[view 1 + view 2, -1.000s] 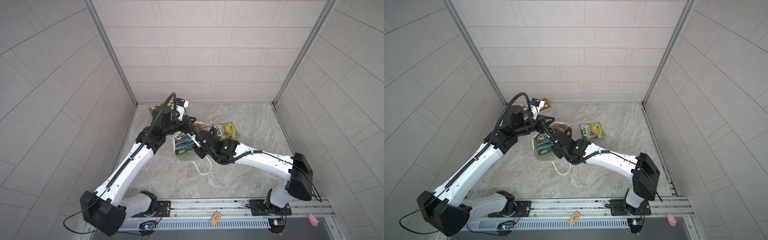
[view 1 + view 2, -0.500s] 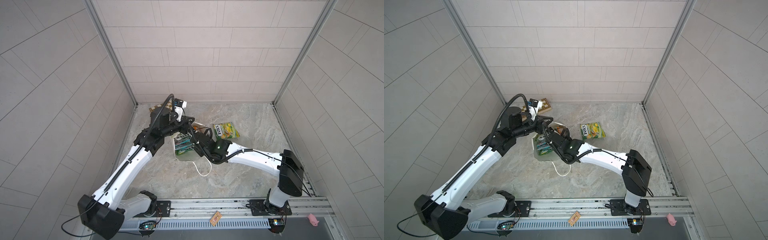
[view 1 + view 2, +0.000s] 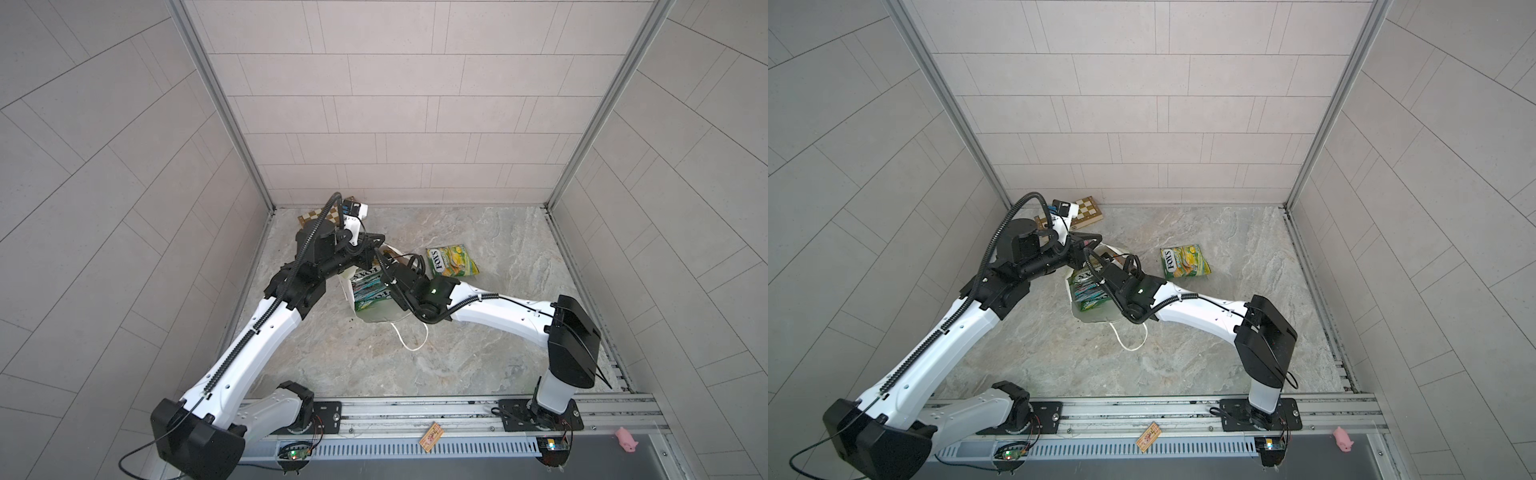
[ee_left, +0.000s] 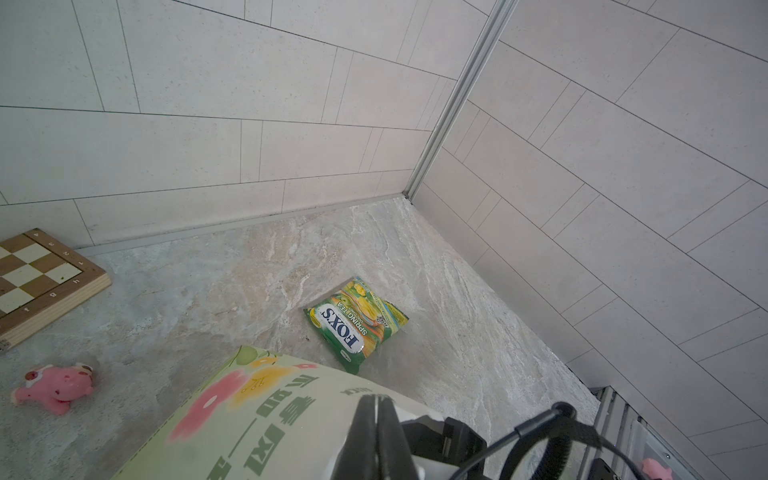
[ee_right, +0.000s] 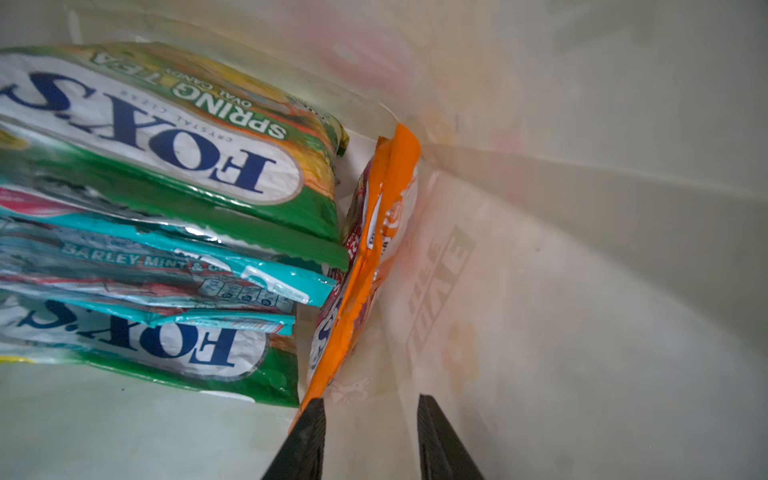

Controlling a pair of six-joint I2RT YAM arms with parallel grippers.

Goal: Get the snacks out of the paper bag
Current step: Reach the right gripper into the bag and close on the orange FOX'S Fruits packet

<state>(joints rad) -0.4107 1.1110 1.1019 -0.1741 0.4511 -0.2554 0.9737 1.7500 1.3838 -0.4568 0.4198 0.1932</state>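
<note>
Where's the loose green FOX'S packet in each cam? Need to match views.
In a top view: loose packet right of the paper bag, lying flat.
In a top view: loose packet, same spot.
Left wrist: loose packet near mid-picture, beyond the paper bag.
Right wrist: not in it; it looks inside the paper bag.
Shared landmark: the paper bag.

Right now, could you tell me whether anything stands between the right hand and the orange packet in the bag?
Nothing visible does. In the right wrist view the open right hand is inside the paper bag, and the orange packet stands on edge against the bag's wall, its near corner at one finger.
</note>
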